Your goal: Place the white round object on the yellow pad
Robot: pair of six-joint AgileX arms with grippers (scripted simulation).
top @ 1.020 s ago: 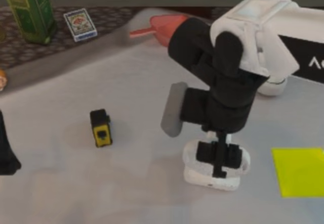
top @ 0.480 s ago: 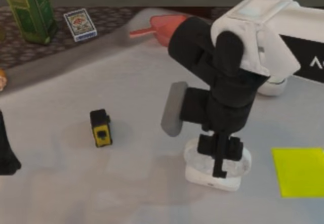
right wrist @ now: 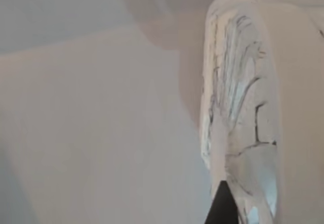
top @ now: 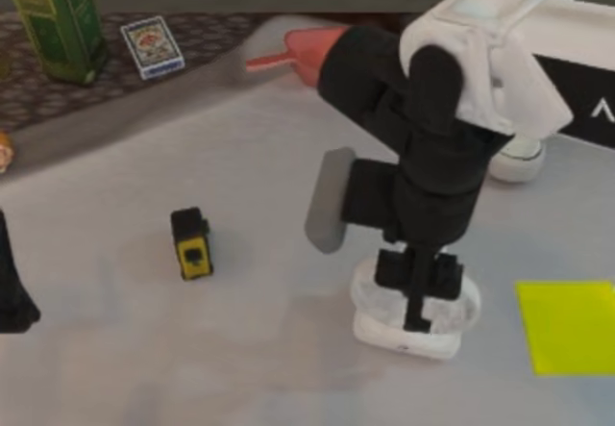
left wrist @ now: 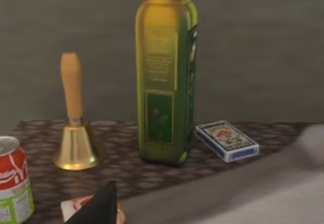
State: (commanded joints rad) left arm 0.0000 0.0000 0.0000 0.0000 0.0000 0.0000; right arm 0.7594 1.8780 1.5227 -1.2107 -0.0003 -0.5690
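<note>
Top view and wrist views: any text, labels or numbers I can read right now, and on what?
Right arm casing: white lettering cut off at the picture's edge, not readable.
Green bottle: label panels, print too blurred to read.
Card box: picture on its face, no legible words.
Can: red, white and green label, lettering unreadable.
Tape measure: nothing legible.

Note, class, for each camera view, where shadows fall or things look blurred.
Top view: a soft shadow lies on the table left of the white round object. Left wrist view: the near table edge looks blurred. Right wrist view: the object fills the frame, blurred.
</note>
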